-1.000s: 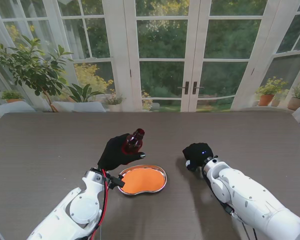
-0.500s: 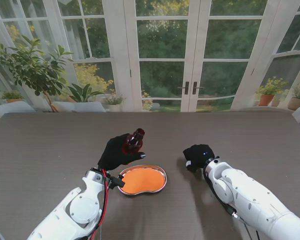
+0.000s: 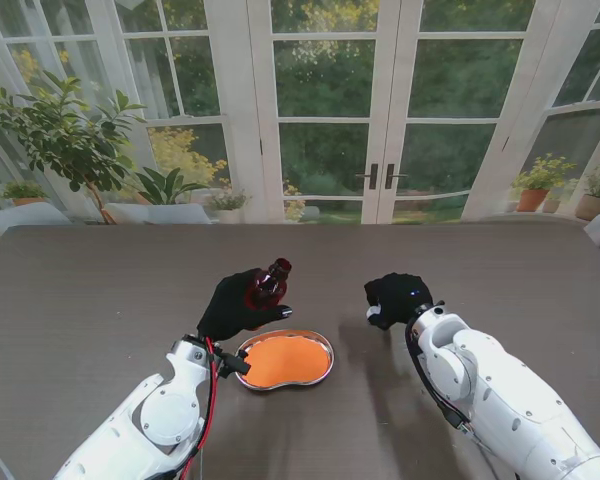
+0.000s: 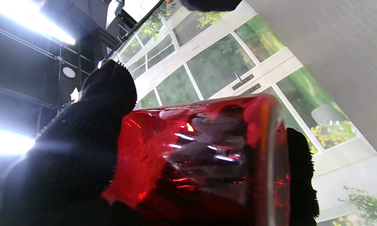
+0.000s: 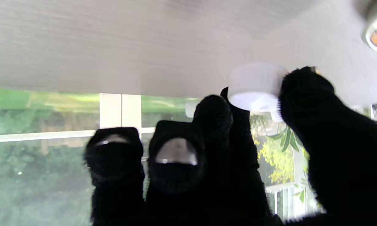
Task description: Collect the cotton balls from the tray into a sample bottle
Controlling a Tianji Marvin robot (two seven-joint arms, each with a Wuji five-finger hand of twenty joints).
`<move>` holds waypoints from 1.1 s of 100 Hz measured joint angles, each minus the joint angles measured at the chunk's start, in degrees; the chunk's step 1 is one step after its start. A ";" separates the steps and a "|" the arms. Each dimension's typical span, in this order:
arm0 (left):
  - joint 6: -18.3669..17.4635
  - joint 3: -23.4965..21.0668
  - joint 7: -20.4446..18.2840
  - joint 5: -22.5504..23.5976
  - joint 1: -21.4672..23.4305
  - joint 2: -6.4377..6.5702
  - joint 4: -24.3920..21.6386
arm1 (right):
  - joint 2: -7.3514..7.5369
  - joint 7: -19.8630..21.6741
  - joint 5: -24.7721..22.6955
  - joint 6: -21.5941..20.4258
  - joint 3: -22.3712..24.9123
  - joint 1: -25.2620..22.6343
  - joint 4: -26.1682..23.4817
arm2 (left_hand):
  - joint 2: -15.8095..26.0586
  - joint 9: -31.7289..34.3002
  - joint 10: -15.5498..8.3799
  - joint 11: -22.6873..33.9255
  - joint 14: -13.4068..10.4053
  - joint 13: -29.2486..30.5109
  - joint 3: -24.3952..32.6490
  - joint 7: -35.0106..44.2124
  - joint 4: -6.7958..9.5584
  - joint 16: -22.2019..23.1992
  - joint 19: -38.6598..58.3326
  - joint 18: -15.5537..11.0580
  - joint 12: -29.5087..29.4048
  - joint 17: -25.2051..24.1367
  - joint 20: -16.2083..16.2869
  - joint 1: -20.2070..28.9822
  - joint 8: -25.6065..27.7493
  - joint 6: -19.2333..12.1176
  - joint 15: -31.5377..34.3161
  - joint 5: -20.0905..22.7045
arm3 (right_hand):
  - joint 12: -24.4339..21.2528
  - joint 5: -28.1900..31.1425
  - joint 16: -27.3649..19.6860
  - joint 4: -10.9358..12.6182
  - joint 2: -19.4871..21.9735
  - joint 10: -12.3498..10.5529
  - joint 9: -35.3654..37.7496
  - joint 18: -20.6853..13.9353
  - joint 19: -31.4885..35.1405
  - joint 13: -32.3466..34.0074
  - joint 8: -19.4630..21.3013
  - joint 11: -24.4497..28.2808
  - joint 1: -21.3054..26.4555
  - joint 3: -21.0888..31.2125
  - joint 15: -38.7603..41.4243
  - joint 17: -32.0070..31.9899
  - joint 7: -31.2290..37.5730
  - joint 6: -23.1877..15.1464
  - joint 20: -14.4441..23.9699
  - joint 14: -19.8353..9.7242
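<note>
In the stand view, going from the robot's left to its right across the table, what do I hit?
Left hand gripping the red bottle → kidney-shaped tray with its orange inside → right hand, pinching a white cap.

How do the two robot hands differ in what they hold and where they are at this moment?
The left robot hand is wrapped around a red bottle, while the right robot hand pinches a small white cap between fingertips. The left one is held up beside the tray, on its far side from me; the right one sits off to the tray's right over bare table. Both wear black gloves and both are shut on something.
</note>
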 measured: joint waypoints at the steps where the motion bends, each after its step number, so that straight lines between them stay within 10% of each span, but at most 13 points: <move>1: 0.01 0.02 -0.04 -0.02 -0.03 0.00 0.05 | -0.01 0.30 0.26 0.00 0.35 -0.24 -0.49 | 0.00 0.00 0.00 0.00 0.00 0.00 0.00 0.00 0.00 0.00 0.00 0.00 0.00 0.00 0.00 0.00 0.00 0.00 0.00 0.00 | 0.00 0.00 0.00 0.00 0.01 0.00 0.00 0.00 0.00 0.00 0.00 0.00 0.00 -0.01 0.00 0.00 0.00 0.00 0.00 0.00; 51: 0.47 1.21 -1.88 -0.25 -1.35 0.33 2.18 | -1.08 7.82 9.68 4.84 9.36 -5.55 -21.93 | 0.00 0.00 0.00 0.00 0.00 0.00 -0.02 0.00 0.00 0.00 0.00 0.00 0.00 0.00 0.00 0.00 0.00 0.00 0.00 0.00 | 0.00 -0.67 -0.13 0.04 1.46 0.00 -0.65 -0.02 0.01 0.00 0.13 0.01 0.00 -1.24 -0.25 -0.92 0.38 0.01 -0.01 0.00; 110: 0.39 1.76 -3.54 -0.46 -1.72 0.65 2.68 | -1.98 9.98 16.49 3.52 7.24 -2.96 -27.71 | 0.01 0.00 0.00 0.01 0.00 0.00 -0.03 0.00 0.00 0.00 0.00 0.00 -0.01 0.00 0.00 0.00 0.00 0.00 0.00 0.00 | 0.00 -0.67 -0.14 0.09 2.14 0.08 -0.77 -0.02 0.01 0.00 1.20 0.01 0.00 -1.88 -1.01 -1.66 0.42 0.43 -0.01 0.01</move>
